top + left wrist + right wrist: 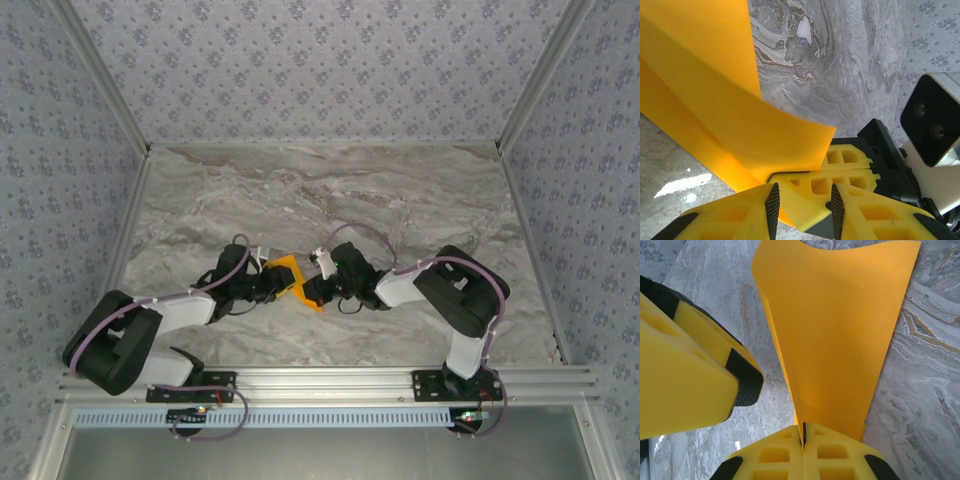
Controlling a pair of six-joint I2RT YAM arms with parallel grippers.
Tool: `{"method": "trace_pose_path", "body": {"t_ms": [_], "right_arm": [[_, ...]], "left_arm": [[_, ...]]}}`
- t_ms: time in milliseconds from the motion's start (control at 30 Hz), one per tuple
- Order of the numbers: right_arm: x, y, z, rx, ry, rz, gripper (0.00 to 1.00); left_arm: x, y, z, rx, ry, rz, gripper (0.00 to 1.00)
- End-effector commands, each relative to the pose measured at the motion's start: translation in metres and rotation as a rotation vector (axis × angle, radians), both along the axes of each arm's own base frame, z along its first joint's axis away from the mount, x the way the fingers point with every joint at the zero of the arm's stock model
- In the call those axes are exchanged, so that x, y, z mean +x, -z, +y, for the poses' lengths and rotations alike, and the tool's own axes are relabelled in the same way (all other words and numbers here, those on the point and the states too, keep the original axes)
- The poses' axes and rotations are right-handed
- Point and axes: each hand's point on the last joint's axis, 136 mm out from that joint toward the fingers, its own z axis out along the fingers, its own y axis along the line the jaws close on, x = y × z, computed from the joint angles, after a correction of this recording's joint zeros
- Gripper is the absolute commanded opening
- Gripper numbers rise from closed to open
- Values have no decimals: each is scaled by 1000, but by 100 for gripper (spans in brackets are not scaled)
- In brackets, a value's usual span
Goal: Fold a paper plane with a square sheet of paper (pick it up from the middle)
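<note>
The square sheet of paper is bright orange, folded, and held above the marble table between both arms. My right gripper is shut on its lower corner, and in the right wrist view the paper fans upward from the closed jaws. My left gripper faces it from the left. In the left wrist view its jaws stand apart around the tip of the right gripper's fingers, with the paper spreading above. One left finger hangs beside the paper.
The marble table is ringed by patterned walls on three sides. An aluminium rail carrying both arm bases runs along the near edge. The right wrist camera housing sits close to my left gripper.
</note>
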Motion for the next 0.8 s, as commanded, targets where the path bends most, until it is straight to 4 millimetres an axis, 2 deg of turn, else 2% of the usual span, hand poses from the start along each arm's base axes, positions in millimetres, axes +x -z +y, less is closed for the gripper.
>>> {"method": "trace_pose_path", "body": {"t_ms": [0,567,767], "right_arm": [[0,6,2,-6,-1,55,0],[-7,27,-3,-75,-29,132,0],[-5,21,-1,-64,-26,130,1]], "left_arm": [[10,-16,-10,-39,18,-56,35],[22,-7,-10,-1,-11,-61,29],[22,0,-10,9,-6,-52,27]]}}
